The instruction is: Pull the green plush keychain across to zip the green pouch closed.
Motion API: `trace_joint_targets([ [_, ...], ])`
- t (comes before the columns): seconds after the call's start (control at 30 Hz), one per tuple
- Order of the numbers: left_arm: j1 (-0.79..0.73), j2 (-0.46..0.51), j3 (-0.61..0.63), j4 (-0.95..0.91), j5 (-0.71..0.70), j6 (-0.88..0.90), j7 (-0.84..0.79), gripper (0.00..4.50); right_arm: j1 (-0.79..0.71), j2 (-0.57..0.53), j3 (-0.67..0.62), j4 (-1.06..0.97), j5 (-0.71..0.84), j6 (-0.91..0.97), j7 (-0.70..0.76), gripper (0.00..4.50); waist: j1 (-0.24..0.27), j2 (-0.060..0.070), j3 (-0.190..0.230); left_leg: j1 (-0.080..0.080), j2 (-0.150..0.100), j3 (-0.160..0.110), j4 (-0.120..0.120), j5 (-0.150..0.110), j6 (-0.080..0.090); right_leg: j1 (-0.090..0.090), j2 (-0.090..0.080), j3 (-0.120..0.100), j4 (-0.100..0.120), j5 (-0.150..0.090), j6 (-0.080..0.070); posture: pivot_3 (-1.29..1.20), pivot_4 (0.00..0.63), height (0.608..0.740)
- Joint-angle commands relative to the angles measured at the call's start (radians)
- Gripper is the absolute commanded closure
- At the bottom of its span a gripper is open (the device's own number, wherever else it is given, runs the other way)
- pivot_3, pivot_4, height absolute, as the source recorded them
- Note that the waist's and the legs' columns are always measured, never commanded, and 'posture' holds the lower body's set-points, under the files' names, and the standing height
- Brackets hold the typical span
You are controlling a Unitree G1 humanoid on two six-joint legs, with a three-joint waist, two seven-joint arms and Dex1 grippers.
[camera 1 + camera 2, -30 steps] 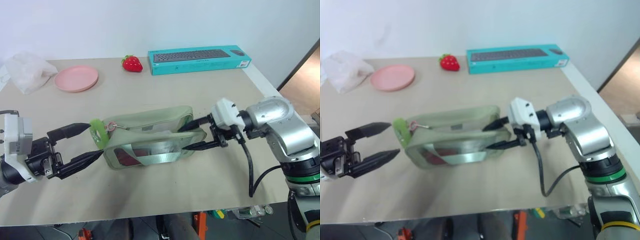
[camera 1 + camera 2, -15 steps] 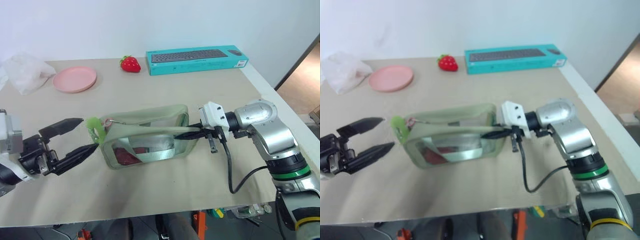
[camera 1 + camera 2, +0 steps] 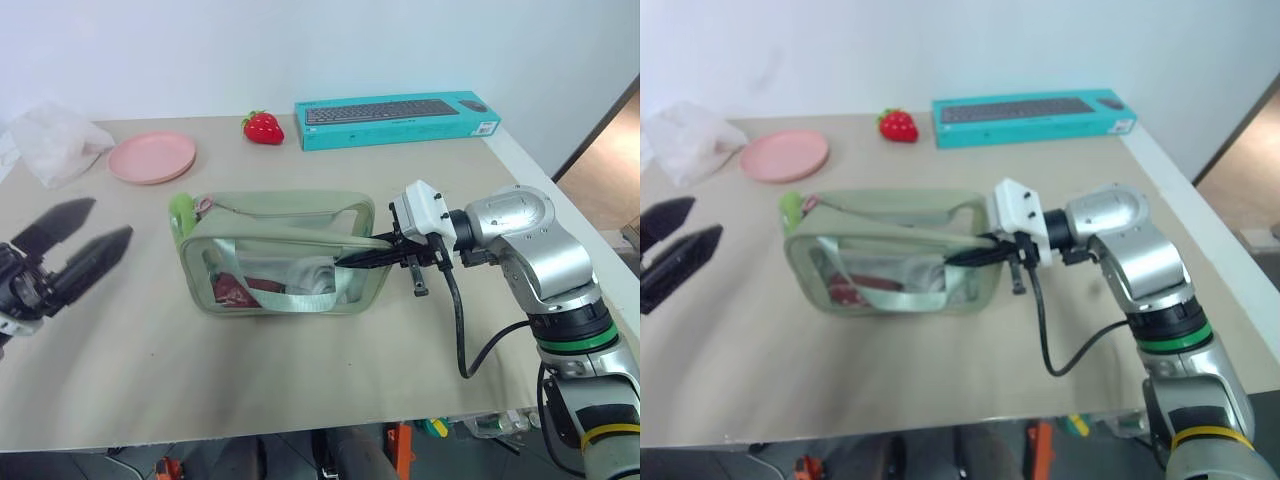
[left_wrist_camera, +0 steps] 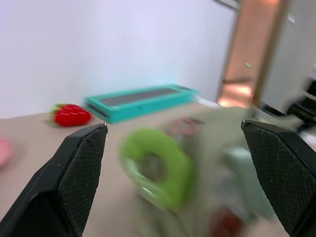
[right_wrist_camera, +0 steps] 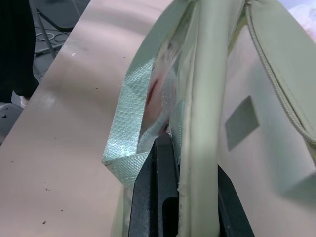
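- From the head views I see the green pouch (image 3: 285, 255) standing near the middle of the table (image 3: 400, 340), clear front toward me, strap across it and red items inside.
- The green plush keychain (image 3: 181, 212) sits at the pouch's upper corner on my left side, at the end of the zipper.
- My right pincer (image 3: 372, 258) has its fingers drawn together on the pouch's opposite end. The right wrist view shows what the head views cannot: the black fingers (image 5: 165, 197) pinch the end edge of the pouch fabric, with the woven strap (image 5: 129, 131) folding down just beside them and the zipper line running along the top panel.
- My left pincer (image 3: 78, 243) hangs with its fingers spread wide, well apart from the pouch and holding nothing.
- The left wrist view adds the near side of the keychain: a blurred lime ring (image 4: 155, 168) with a pale centre, framed between the two fingers but not touching them.
- Farther back on the table: a pink plate (image 3: 152, 156), a crumpled clear bag (image 3: 55, 140), a red strawberry (image 3: 263, 127) and a teal keyboard box (image 3: 397, 118).
- Nothing lies between the left pincer and the keychain.
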Motion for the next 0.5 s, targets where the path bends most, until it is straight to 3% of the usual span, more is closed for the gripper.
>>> trace_joint_targets([
  [0.03,-0.031,0.006,0.034,0.018,-0.053,-0.009,0.028,0.00,0.019,0.002,0.024,-0.033,-0.054,-0.051,-0.027,4.44,-0.001,0.000,0.000,0.000,0.000,0.000,0.000,0.000,0.000,0.000,0.000,0.000,0.000,0.000,0.000,0.00,0.150,0.740],
  [0.37,0.097,0.061,0.001,-0.056,-0.029,0.060,-0.075,0.00,0.050,0.020,0.053,-0.053,-0.103,-0.062,-0.063,4.44,-0.005,-0.002,-0.001,0.002,0.001,0.001,0.000,0.000,0.000,0.000,0.001,0.002,0.001,0.000,0.000,0.00,0.150,0.740],
  [0.5,0.134,0.095,-0.016,0.002,0.018,0.096,-0.075,0.00,0.050,0.019,0.048,-0.052,-0.104,-0.062,-0.065,4.44,-0.004,-0.002,-0.001,0.003,0.001,0.001,0.000,0.000,0.000,0.000,0.002,0.001,0.003,0.000,-0.001,0.00,0.150,0.740],
])
